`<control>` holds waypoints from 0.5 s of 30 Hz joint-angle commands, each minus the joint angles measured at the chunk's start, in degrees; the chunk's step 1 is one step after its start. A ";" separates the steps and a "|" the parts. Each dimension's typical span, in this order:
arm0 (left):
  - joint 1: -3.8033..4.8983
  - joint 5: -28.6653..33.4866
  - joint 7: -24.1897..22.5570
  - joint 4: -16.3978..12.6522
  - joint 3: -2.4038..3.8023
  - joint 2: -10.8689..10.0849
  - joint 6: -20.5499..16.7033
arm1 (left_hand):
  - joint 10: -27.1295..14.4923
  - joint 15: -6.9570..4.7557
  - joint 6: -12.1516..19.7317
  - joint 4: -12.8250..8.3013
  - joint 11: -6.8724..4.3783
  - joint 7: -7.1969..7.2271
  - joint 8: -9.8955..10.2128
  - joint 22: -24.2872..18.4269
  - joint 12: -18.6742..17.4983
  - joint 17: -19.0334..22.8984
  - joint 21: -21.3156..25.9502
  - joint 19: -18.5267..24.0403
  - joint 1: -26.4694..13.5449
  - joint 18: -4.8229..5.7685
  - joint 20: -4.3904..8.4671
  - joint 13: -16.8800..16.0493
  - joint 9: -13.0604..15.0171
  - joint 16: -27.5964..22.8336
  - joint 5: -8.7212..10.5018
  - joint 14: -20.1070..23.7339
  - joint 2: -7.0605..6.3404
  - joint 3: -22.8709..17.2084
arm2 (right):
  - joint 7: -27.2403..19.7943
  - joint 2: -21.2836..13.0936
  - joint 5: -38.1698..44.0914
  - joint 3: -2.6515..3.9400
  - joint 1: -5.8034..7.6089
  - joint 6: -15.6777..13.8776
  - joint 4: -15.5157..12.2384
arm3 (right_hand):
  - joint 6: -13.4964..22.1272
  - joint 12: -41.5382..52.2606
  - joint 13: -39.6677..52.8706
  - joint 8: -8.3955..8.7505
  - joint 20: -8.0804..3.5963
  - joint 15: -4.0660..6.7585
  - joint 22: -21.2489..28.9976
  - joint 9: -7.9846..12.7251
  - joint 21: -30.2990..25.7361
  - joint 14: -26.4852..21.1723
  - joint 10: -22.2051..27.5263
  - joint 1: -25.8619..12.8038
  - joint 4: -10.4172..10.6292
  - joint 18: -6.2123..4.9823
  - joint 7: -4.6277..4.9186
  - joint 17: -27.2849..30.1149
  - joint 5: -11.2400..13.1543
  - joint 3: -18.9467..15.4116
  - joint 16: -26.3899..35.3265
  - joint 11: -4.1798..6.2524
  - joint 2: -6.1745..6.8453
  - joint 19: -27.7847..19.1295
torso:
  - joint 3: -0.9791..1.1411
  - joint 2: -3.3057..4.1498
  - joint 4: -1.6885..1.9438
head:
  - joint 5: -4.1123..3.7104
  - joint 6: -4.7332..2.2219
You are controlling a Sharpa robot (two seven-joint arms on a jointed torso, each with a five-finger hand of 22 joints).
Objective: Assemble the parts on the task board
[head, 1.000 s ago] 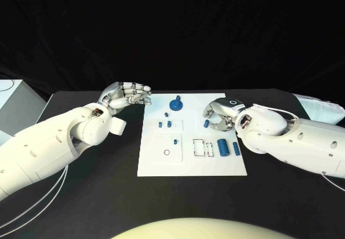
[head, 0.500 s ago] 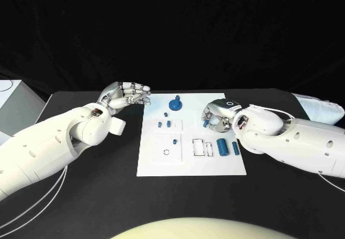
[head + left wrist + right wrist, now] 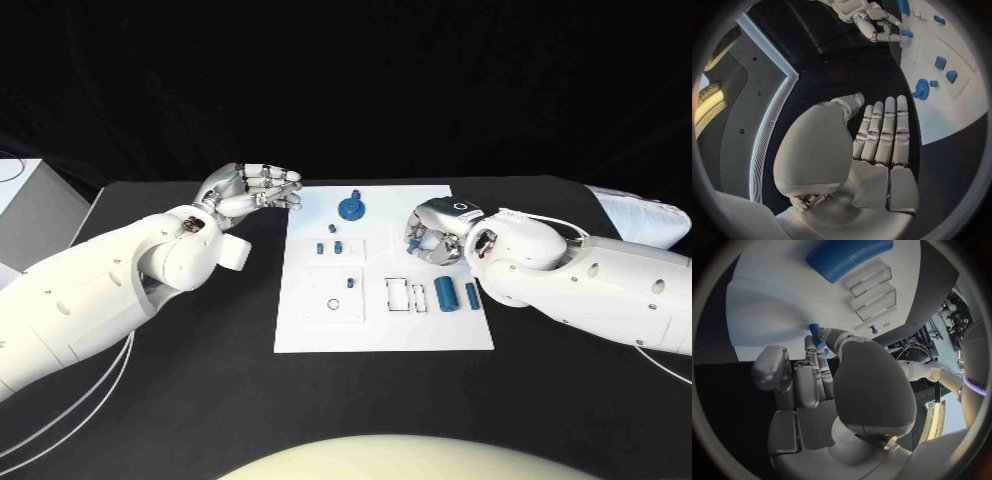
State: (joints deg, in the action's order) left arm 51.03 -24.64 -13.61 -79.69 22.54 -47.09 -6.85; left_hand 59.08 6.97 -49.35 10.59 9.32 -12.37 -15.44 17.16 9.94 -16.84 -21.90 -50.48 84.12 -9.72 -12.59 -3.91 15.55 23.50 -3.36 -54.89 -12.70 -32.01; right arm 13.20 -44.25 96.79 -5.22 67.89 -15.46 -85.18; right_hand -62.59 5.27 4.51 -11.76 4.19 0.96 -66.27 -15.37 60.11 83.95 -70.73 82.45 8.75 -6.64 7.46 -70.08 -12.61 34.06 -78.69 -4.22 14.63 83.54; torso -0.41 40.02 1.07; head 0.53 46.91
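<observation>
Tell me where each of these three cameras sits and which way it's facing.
Head view: on the robot's head, looking down at the task board; both arms, left hand, right hand.
Left wrist view: behind the left hand, facing across the board's edge toward the right hand.
Right wrist view: behind the right hand, facing the board.
Shared: board and blue parts in all three.

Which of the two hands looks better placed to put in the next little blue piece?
The right hand, probably. It is over the task board and pinches a small blue part at its fingertips. The left hand is beside the board's far corner, fingers curled, holding nothing.
</observation>
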 commanded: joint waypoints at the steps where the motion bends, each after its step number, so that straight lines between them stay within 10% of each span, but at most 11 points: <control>1: -0.01 -0.13 -0.22 -0.16 0.04 0.02 0.76 | 0.03 -0.08 0.03 -0.10 0.36 -0.59 0.35 -0.05 -0.27 -0.05 0.19 -0.33 0.55 -0.63 -0.10 -0.10 -0.09 -0.35 -0.03 -0.43 0.01 0.29 | -0.44 0.12 -0.40 -0.11 -0.21 -0.84 -0.21 | -0.83 0.37 0.33 -0.80 -0.01 0.44 -0.59 -0.63 0.75 2.23 -1.50 0.58 -0.45 0.85 -0.24 -0.39 0.25 0.78 -0.35 0.84 -1.76 0.51 | 0.01 -0.03 -0.02 | -0.03 0.05; 15: -0.05 -0.13 -0.13 0.02 0.04 0.10 0.88 | 0.04 -0.09 -0.01 -0.12 0.34 -0.56 0.37 -0.10 -0.30 -0.17 0.27 -0.40 0.64 -0.63 -0.09 -0.10 -0.12 -0.45 -0.03 -0.45 0.02 0.31 | 1.53 -0.84 -4.39 0.19 -0.10 -4.52 -2.26 | -1.22 0.24 0.73 -2.39 -0.55 0.93 -1.61 -2.08 1.77 2.24 -3.49 0.05 -1.67 1.02 -0.74 -0.40 -0.39 2.17 -0.39 1.42 -3.25 0.65 | 0.00 -0.12 -0.04 | 0.01 -0.14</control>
State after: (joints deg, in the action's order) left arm 51.00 -24.66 -13.54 -79.62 22.54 -47.08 -6.83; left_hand 59.08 6.97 -49.35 10.59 9.32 -12.37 -15.44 17.10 9.94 -16.95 -21.90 -50.48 84.12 -9.72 -12.59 -3.96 15.48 23.22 -3.36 -54.89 -12.70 -32.01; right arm 14.30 -45.03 94.44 -5.08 67.74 -18.21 -86.80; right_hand -63.47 5.39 4.63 -13.91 3.90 1.45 -67.84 -16.22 61.79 84.04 -71.57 81.81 7.02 -6.65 6.71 -70.54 -12.88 35.91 -78.81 -4.93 12.71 83.83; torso -0.38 39.94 1.04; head 0.48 46.82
